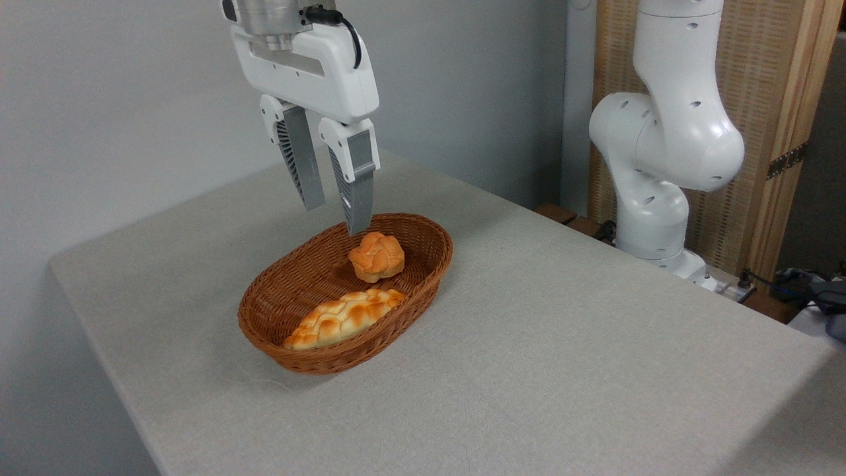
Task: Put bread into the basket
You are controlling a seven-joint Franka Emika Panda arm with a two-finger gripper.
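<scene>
The fixed camera looks down across a grey cloth-covered table (562, 344) set against a pale wall. Near the middle of it sits the oval brown wicker basket (423, 284), its long axis running from lower left to upper right. Inside, the small round orange-golden bun (377, 256) with its knotted top rests toward the far right end of the basket, leaning close to the back wall. A longer, paler braided loaf (344, 318) lies along the near side of the basket floor, just beside the bun, and the two may be touching, though the angle does not settle it. The white gripper (336, 213) hangs above the back rim of the basket, its two grey fingers (305, 165) pointing downward and spread apart with a clear gap between them, holding nothing. The right fingertip hangs well above the bun, clear of it. To the right, beyond the table edge, stands the white jointed base of the robot arm (661, 152) in front of a wooden panel (760, 99), with dark cables (793, 284) at its foot.
</scene>
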